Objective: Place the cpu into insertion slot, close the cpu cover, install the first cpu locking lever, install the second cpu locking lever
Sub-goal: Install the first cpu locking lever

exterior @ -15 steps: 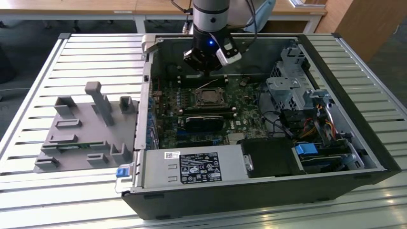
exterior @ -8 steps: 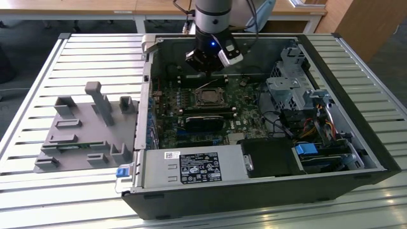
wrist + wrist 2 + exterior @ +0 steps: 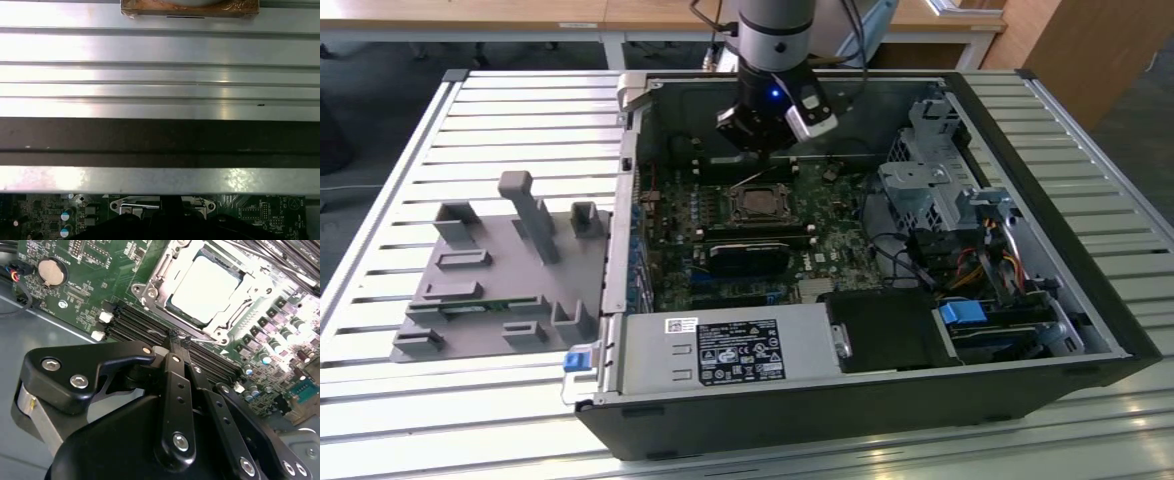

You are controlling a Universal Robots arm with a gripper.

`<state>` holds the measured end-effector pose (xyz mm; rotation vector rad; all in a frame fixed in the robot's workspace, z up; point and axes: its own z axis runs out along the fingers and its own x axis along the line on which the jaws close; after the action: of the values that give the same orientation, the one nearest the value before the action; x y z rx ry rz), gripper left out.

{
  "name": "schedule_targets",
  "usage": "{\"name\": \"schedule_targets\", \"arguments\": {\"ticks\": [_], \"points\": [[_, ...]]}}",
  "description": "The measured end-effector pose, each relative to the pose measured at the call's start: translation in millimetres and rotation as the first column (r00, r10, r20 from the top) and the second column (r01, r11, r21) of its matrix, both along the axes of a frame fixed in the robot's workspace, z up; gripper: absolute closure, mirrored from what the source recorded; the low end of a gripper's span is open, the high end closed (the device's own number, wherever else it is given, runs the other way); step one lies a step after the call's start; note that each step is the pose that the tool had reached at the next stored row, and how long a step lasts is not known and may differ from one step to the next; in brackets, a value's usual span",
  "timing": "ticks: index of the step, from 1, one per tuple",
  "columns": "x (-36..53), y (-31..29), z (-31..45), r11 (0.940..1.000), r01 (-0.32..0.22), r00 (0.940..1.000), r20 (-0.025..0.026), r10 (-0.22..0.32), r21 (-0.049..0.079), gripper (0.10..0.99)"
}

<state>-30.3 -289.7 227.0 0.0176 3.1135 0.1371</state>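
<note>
Hovering inside the open computer case (image 3: 854, 410), low over the green board, with my arm (image 3: 774, 40) coming down from the far side in the exterior view. Second wrist view: my gripper (image 3: 179, 337) has its two black fingers (image 3: 172, 371) drawn together to a narrow point. Nothing shows between them, and I hold nothing. The tips hang just beside the edge of the socket, above the long black memory slots (image 3: 135, 322), touching a metal locking lever as far as I can judge. The cpu (image 3: 207, 287) lies flat in the insertion slot (image 3: 734, 205), its pale silver top facing up. The cpu cover (image 3: 159, 271) lies down around it, and the chip shows through the cut-out middle. How the locking levers stand I cannot tell. A coin cell (image 3: 51, 271) sits on the board well apart from the socket. In the exterior view the labelled power-supply box (image 3: 720, 350) fills the near corner of the case. A grey fixture tray (image 3: 494, 270) rests on the slatted table (image 3: 400, 420) toward that view's left.
</note>
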Motion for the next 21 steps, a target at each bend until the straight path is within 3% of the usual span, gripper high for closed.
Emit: {"name": "schedule_targets", "arguments": {"ticks": [21], "points": [[10.4,1.7,-16.6,1.0,0.0,1.0,-0.0001,0.0,-0.006,0.98]]}}
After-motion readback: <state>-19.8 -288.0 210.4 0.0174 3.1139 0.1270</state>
